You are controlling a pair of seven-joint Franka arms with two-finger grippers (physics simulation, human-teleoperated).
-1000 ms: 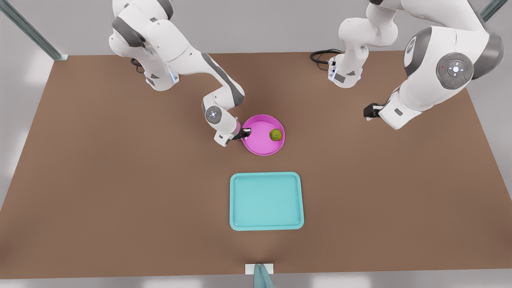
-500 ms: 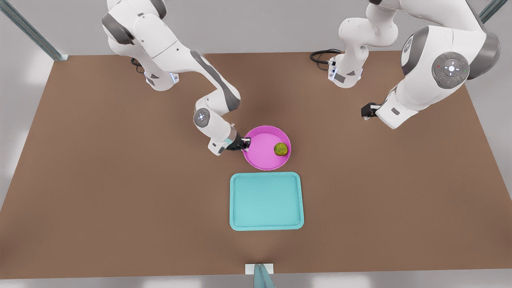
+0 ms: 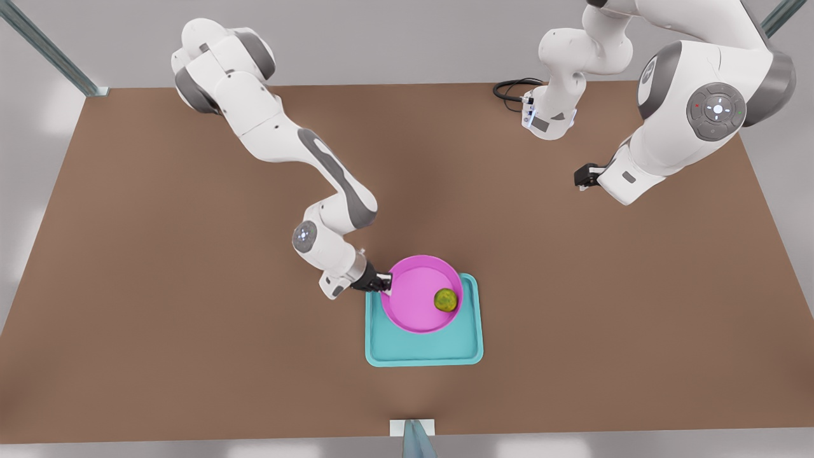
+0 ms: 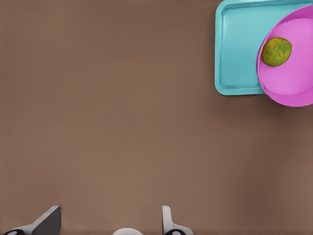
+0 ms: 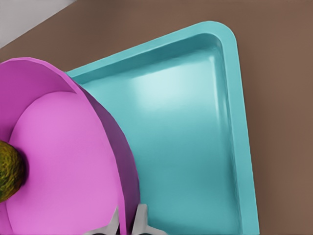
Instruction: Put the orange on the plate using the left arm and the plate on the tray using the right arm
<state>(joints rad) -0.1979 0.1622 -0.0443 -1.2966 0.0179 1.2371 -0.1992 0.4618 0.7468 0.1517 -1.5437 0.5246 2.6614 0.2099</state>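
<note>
The pink plate [image 3: 413, 299] hangs over the far half of the teal tray [image 3: 424, 350], its far edge past the tray's rim. The orange [image 3: 446, 299] lies in the plate toward the front view's right. My right gripper [image 3: 385, 283] is shut on the plate's rim at the front view's left. In the right wrist view its fingertips [image 5: 128, 223] pinch the plate's rim [image 5: 63, 161], with the orange [image 5: 10, 174] inside and the tray [image 5: 195, 137] below. My left gripper [image 4: 110, 225] waits open at the front view's right [image 3: 582, 177], high over bare table, with the tray [image 4: 237, 49], plate [image 4: 293, 73] and orange [image 4: 276, 51] far off.
The brown table [image 3: 191, 318] stretches wide on both sides of the tray. A black cable [image 3: 512, 89] lies by the arm base at the back right. A small white and teal fixture [image 3: 412, 429] sits at the table's near edge.
My right gripper has carried the plate, with the orange in it, toward the table's near edge, from behind the tray to over its far half. The left arm has hardly moved.
</note>
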